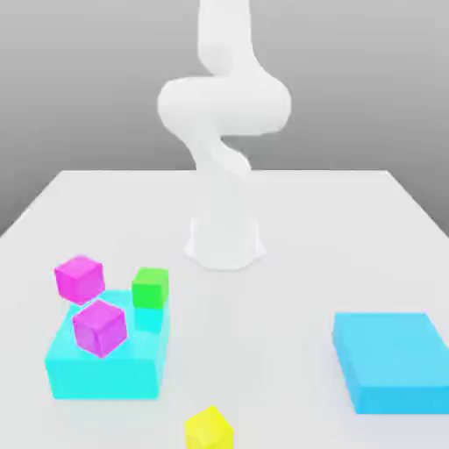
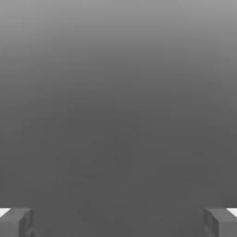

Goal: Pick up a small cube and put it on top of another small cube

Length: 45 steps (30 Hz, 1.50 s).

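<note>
4 small cubes: 2 magenta (image 1: 79, 278) (image 1: 99, 327), green (image 1: 150, 288), yellow (image 1: 209, 428), lower left of frame.
Handling: probably rigid, light; grasp yellow cube's flat opposite sides.
Gripper (image 2: 118, 222): fingers wide apart, empty.

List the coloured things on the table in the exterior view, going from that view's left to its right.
Back magenta cube → front magenta cube → green cube → yellow cube → blue block. The cyan block lies under and around the first three, so it has no clear place in the order.
</note>
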{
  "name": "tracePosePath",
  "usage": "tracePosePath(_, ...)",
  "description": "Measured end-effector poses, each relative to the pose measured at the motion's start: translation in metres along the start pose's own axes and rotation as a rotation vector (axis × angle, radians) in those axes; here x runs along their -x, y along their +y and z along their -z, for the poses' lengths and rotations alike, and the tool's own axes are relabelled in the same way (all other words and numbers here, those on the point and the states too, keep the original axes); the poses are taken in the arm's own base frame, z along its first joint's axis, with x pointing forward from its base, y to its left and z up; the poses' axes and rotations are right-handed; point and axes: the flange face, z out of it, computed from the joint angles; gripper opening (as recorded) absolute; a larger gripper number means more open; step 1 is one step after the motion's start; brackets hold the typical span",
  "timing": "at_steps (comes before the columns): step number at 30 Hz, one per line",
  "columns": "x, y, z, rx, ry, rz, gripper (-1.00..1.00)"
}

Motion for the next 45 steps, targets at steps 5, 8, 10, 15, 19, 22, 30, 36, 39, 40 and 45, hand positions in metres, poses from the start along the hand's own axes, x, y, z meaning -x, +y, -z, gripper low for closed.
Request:
tracePosePath(5,0.007,0.005,-0.1,0.165,-0.019,-0.135,0.0)
tracePosePath(8,0.014,0.017,-0.156,0.253,-0.033,-0.213,0.0)
tracePosePath(10,0.021,0.028,-0.192,0.307,-0.044,-0.266,0.0)
tracePosePath(15,0.043,0.065,-0.277,0.433,-0.08,-0.4,0.0)
tracePosePath(19,0.067,0.101,-0.335,0.525,-0.117,-0.517,0.0)
tracePosePath(22,0.092,0.128,-0.373,0.587,-0.152,-0.605,0.0)
tracePosePath(30,0.162,0.19,-0.451,0.706,-0.245,-0.812,0.0)
tracePosePath(36,0.182,0.21,-0.48,0.71,-0.247,-0.817,-1.0)
tracePosePath(39,0.185,0.214,-0.485,0.71,-0.247,-0.817,-1.0)
tracePosePath(40,0.183,0.211,-0.482,0.709,-0.247,-0.818,-1.0)
tracePosePath(45,0.154,0.188,-0.439,0.716,-0.237,-0.833,-1.0)
